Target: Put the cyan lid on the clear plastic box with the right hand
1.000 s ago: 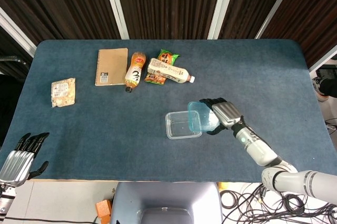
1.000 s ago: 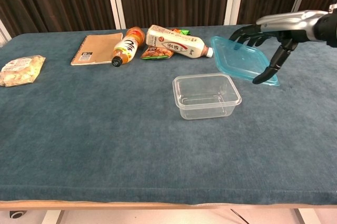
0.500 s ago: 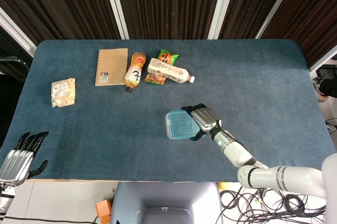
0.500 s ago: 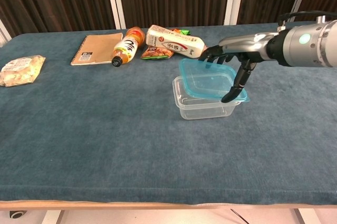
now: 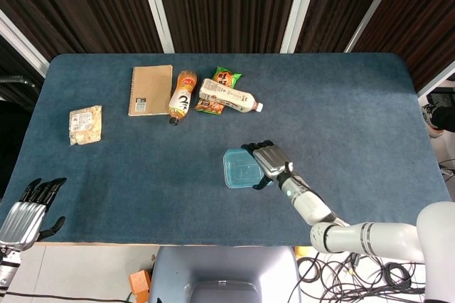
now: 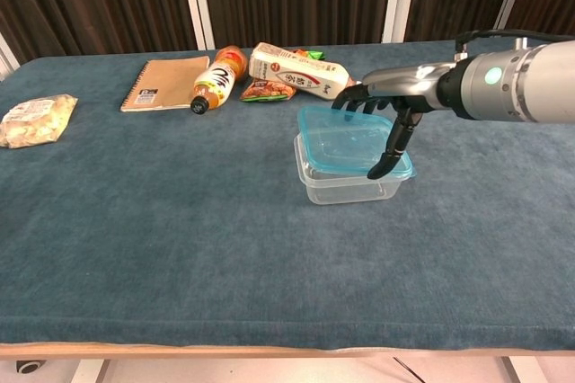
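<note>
Blue felt table (image 6: 180, 221): right hand (image 6: 388, 106) reaches flat over the clear plastic box (image 6: 350, 183), fingers gripping the cyan lid (image 6: 346, 140), now lowered onto the box, no longer beside it

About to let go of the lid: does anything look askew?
Yes. The cyan lid, held by the right hand, sits tilted on the clear plastic box, far edge raised, not seated flat.
</note>
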{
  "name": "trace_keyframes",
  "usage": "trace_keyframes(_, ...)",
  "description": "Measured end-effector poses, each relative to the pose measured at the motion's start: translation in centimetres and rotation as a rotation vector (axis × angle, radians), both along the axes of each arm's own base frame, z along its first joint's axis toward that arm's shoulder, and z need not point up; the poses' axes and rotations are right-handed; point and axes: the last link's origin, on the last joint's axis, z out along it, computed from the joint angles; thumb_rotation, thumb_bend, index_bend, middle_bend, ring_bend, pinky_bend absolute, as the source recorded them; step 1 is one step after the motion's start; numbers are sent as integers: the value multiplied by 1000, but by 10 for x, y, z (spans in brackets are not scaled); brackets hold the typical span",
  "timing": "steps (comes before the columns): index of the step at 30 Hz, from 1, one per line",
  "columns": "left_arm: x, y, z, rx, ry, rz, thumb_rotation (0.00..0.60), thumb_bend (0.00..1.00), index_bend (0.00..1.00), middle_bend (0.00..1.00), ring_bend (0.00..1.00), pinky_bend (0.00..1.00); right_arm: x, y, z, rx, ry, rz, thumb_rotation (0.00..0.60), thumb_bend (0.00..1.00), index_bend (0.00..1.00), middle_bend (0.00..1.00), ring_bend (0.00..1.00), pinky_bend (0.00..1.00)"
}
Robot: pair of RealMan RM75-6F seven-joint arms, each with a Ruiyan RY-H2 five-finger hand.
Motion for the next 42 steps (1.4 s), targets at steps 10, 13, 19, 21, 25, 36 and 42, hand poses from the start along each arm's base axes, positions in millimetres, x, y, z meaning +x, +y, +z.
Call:
trace_keyframes(10, 0, 0, 0, -1, -1, 4, 600, 321, 0, 122, 147, 92, 0, -3, -5, -7, 0, -13, 600, 39, 648, 365, 199, 112)
trace_keyframes(13, 0, 0, 1, 1, -4, 4, 600, 321, 0, 123, 148, 92, 0, -3, -6, -4, 2, -15, 600, 39, 642, 365, 199, 112)
trace_keyframes(19, 0, 0, 0, -2, -5, 1, 600, 322, 0, 123, 148, 93, 0, -2, -10, 12, 10, -12, 600, 39, 480, 293, 130, 76)
trace_keyframes(21, 0, 0, 1, -1, -4, 2, 600, 322, 0, 122, 149, 92, 1, -2, -10, 14, 11, -12, 600, 39, 390, 236, 90, 54)
trace_keyframes(25, -1, 0, 2, 2, -5, 3, 600, 321, 0, 123, 149, 92, 1, -2, -11, 14, 16, -15, 600, 39, 192, 115, 16, 9)
trace_keyframes(36, -1, -1, 3, 3, -10, 4, 600, 322, 0, 122, 150, 92, 0, -1, -11, 23, 35, -23, 600, 39, 32, 23, 0, 0)
trace_keyframes(42, 0, -2, 5, 7, -9, 2, 600, 321, 0, 123, 151, 93, -1, 0, -6, 15, 37, -19, 600, 39, 13, 9, 0, 0)
